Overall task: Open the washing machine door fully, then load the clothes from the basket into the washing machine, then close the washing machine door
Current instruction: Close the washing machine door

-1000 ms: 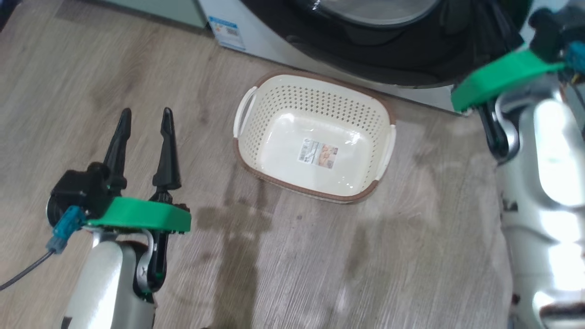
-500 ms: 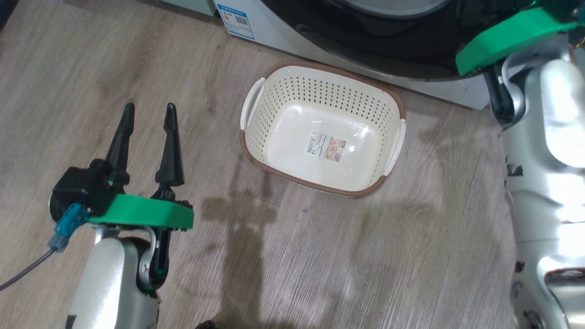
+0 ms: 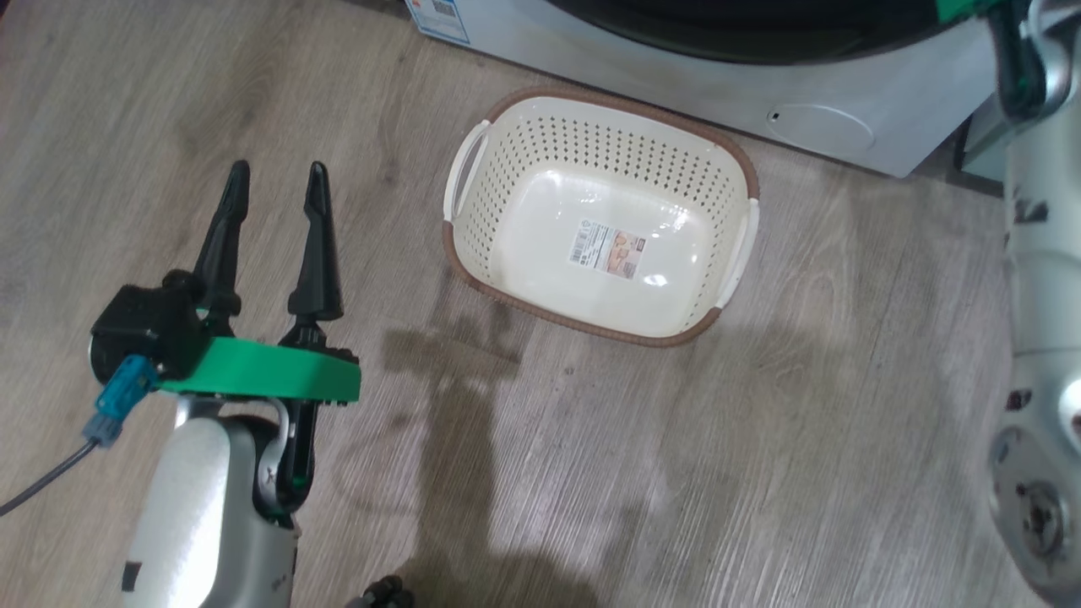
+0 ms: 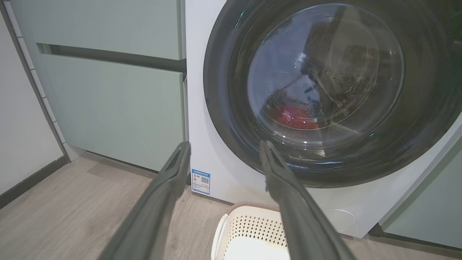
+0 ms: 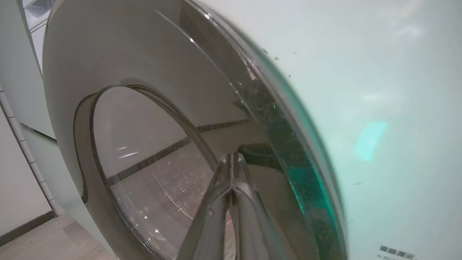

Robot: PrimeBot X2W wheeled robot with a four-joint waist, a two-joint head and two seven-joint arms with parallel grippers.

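The large round washing machine door (image 4: 325,90), with a glossy black rim and bulging clear glass, lies against the front of the white front-loading washing machine (image 4: 213,173). Whether its latch has caught I cannot tell. Behind the glass the bright red mesh clothes (image 4: 292,117) rest low in the drum. The small cream-white perforated plastic basket (image 3: 591,152) stands empty on the grey wooden floor (image 3: 760,439), just beside the machine's bottom edge.

The right gripper (image 5: 232,157) has its fingers pressed together with nothing between them. The tips are at the door, close to where the black rim meets the glass, but contact I cannot confirm. The left gripper (image 3: 278,173) hangs above the floor, well apart from the basket, its fingers spread wide and empty.

I judge the door to be stiff, rather heavy and slippery on its glossy face, so pinching it is hardly possible. A push with closed fingers on the black rim, on the side away from the hinge, seems best. The glass bowl is curved and more fragile, and tips could slide off it. The latch probably needs a firm last press.
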